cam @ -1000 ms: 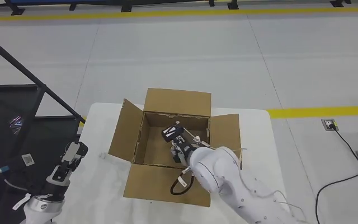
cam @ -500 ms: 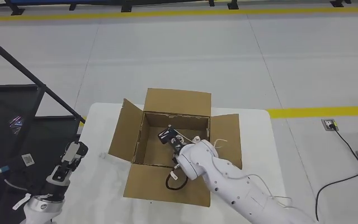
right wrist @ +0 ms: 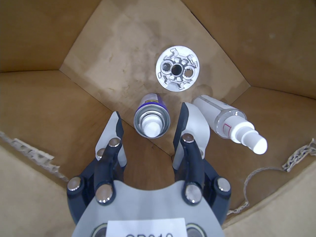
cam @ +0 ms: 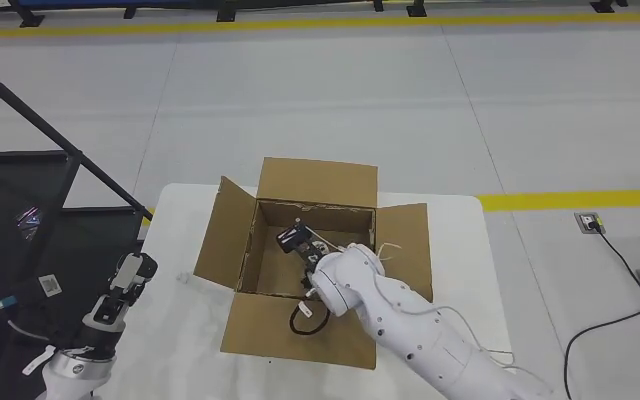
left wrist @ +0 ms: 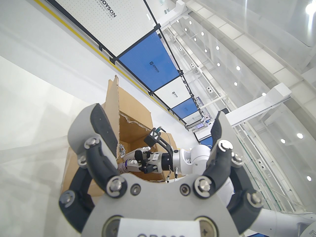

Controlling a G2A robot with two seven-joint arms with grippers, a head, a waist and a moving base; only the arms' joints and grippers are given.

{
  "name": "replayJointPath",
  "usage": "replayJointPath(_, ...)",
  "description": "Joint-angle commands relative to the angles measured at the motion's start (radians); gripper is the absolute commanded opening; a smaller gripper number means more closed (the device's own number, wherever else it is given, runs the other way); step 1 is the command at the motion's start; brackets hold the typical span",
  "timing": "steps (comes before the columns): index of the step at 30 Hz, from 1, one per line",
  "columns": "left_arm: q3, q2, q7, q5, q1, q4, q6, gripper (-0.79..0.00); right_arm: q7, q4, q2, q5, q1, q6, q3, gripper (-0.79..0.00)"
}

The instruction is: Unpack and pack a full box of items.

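Cardboard box (cam: 318, 182) stands open in the middle of the white surface (cam: 455, 220), with all four flaps folded outward. The right arm goes down into it from the near side, and the right hand (right wrist: 149, 109) hangs inside, above the things on the box floor. Its fingers are spread apart, one on each side of a purple-labelled spray can (right wrist: 152, 120), with a little gap showing on both sides (so nothing is gripped). The can stands upright near the middle of the box, with its white nozzle on top. Just beside it, on the outer side of one finger, a white bottle (right wrist: 223, 120) with a stepped white cap stands upright; whether it touches the finger I cannot tell. Beyond the can a round metal disc (right wrist: 177, 69) with a hole in its middle lies flat on the box floor, apart from both. The left hand (left wrist: 158, 115) is out past the left edge of the surface, well apart from the box, its fingers wide open and holding nothing.
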Motion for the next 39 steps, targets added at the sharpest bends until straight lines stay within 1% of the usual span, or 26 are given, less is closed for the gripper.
replayJointPath(1, -0.005, 0.001, 0.023, 0.03, 0.001, -0.004, 0.01, 0.0, -0.003, -0.079, 0.011, 0.009, -0.027, -0.01, 0.04, -0.277)
replayJointPath(2, -0.007, 0.001, 0.029, 0.054, 0.003, -0.004, 0.025, 0.0, -0.009, -0.13, 0.019, 0.005, -0.048, -0.012, 0.066, -0.271)
replayJointPath(3, -0.01, 0.002, 0.036, 0.094, 0.003, -0.005, 0.059, 0.0, -0.022, -0.187, 0.029, -0.011, -0.075, -0.006, 0.095, -0.283)
replayJointPath(5, 0.003, 0.004, 0.053, 0.175, -0.01, -0.011, 0.105, 0.0, -0.039, -0.314, 0.048, -0.038, -0.142, -0.001, 0.154, -0.268)
replayJointPath(7, 0.029, 0.006, 0.05, 0.222, -0.026, -0.003, 0.125, 0.0, -0.054, -0.437, 0.066, -0.051, -0.213, -0.007, 0.215, -0.24)
replayJointPath(8, 0.038, 0.007, 0.045, 0.254, -0.036, 0.003, 0.133, 0.0, -0.064, -0.495, 0.074, -0.054, -0.248, -0.015, 0.245, -0.209)
replayJointPath(10, 0.065, 0.01, 0.041, 0.324, -0.056, 0.012, 0.142, 0.0, -0.081, -0.597, 0.086, -0.045, -0.312, -0.032, 0.302, 0.0)
replayJointPath(15, 0.141, 0.014, 0.038, 0.452, -0.102, 0.034, 0.136, 0.0, -0.12, -0.782, 0.109, -0.004, -0.441, -0.079, 0.433, 0.0)
replayJointPath(16, 0.158, 0.014, 0.038, 0.454, -0.11, 0.038, 0.134, 0.0, -0.125, -0.809, 0.113, 0.011, -0.464, -0.089, 0.46, 0.0)
replayJointPath(19, 0.186, 0.015, 0.025, 0.449, -0.133, 0.041, 0.136, 0.0, -0.151, -0.871, 0.123, 0.083, -0.525, -0.104, 0.565, 0.0)
replayJointPath(21, 0.204, 0.017, 0.012, 0.463, -0.147, 0.044, 0.137, 0.0, -0.159, -0.892, 0.128, 0.173, -0.557, -0.114, 0.653, 0.0)
replayJointPath(24, 0.234, 0.019, -0.009, 0.48, -0.17, 0.051, 0.14, 0.0, -0.143, -0.885, 0.138, 0.322, -0.585, -0.137, 0.807, 0.0)
replayJointPath(26, 0.254, 0.02, -0.018, 0.49, -0.182, 0.052, 0.143, 0.0, -0.115, -0.854, 0.145, 0.418, -0.595, -0.155, 0.901, 0.0)
replayJointPath(29, 0.283, 0.021, -0.029, 0.501, -0.193, 0.049, 0.146, 0.0, -0.051, -0.771, 0.158, 0.515, -0.588, -0.169, 1.029, 0.0)
replayJointPath(31, 0.3, 0.021, -0.039, 0.494, -0.2, 0.05, 0.149, 0.0, -0.002, -0.688, 0.168, 0.562, -0.571, -0.181, 1.084, 0.0)
replayJointPath(34, 0.321, 0.023, -0.057, 0.493, -0.214, 0.056, 0.156, 0.0, 0.041, -0.534, 0.181, 0.58, -0.52, -0.163, 1.127, 0.0)
replayJointPath(39, 0.362, 0.024, -0.084, 0.506, -0.242, 0.083, 0.17, 0.0, 0.141, -0.293, 0.198, 0.632, -0.413, -0.187, 1.092, 0.0)
